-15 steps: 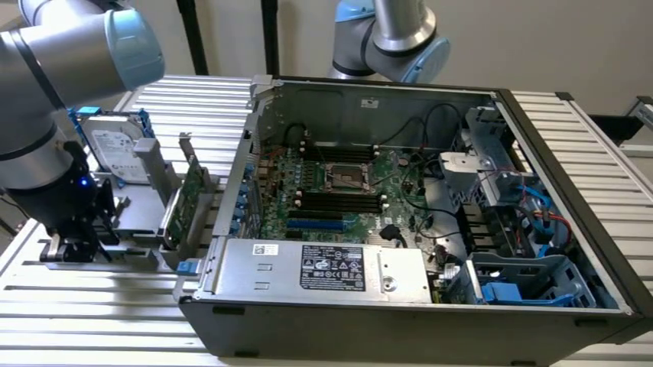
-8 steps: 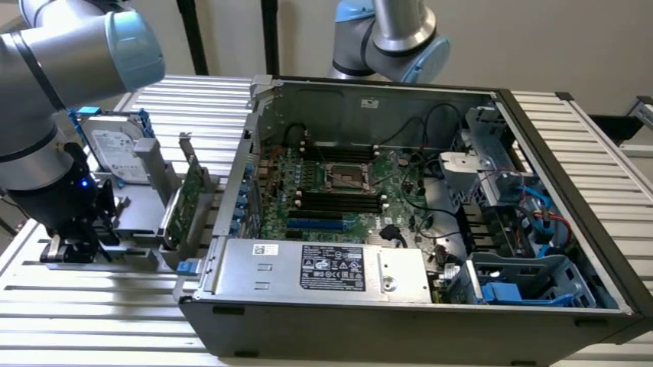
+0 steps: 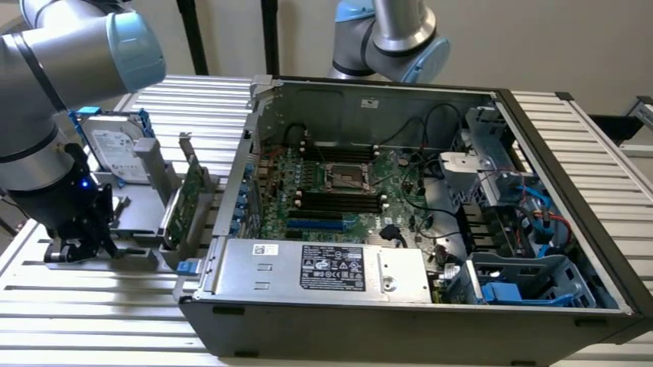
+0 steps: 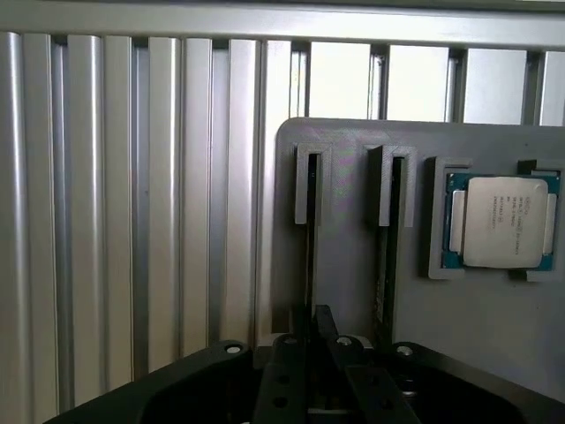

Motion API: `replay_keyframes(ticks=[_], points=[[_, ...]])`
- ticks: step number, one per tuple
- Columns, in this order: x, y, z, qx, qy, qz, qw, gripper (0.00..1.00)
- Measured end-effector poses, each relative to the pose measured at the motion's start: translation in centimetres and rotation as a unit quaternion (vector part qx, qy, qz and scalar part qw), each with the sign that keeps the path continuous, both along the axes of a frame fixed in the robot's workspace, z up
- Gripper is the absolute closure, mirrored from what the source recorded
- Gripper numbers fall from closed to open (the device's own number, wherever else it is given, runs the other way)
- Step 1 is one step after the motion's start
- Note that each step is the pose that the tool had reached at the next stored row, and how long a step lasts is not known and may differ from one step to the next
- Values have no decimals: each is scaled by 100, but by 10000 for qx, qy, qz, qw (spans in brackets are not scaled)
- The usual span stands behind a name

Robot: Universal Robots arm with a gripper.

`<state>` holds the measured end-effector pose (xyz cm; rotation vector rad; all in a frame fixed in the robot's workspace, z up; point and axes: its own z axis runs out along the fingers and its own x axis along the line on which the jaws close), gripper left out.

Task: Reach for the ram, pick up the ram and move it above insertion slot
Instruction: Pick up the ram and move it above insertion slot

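At the lower left of the exterior view the gripper (image 3: 79, 246) hangs low over a grey holder (image 3: 138, 229) on the slatted table (image 3: 102, 313), well apart from the open computer case (image 3: 571, 191). It is nearly closed, but neither view lets me tell whether it has hold of anything. Above the holder in the frame stands a hard drive (image 3: 110, 145) in a blue frame. Toward the exterior view's right comes an upright expansion card (image 3: 183, 202), then the case, with its motherboard (image 3: 352, 180) and black slots (image 3: 337, 200) near mid-frame. A second arm (image 3: 393, 38) rises at the upper middle.

The wrist view adds the close detail. The ram (image 4: 311, 265) stands on edge in a narrow slot of the holder (image 4: 349, 256), a thin dark strip running straight toward the gripper (image 4: 313, 331), which sits in line with it. A second such strip (image 4: 381, 274) stands in the neighbouring slot, and a processor chip (image 4: 499, 221) lies in a pocket beside that. The exterior view, in turn, gives the way across to the case.

The ram is probably light and stiff, but thin and easily harmed at its chips and contacts. It seems best pinched across its flat faces near the middle of the free long edge, so it lifts straight without tilting.
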<state>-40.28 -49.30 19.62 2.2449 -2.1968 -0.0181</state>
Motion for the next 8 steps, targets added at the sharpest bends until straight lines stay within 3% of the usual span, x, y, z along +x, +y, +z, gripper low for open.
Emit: replay_keyframes(ticks=[5,8], points=[[0,-1,-1,-1,58,0,10000,85],[0,0,-1,0,72,0,10000,86]])
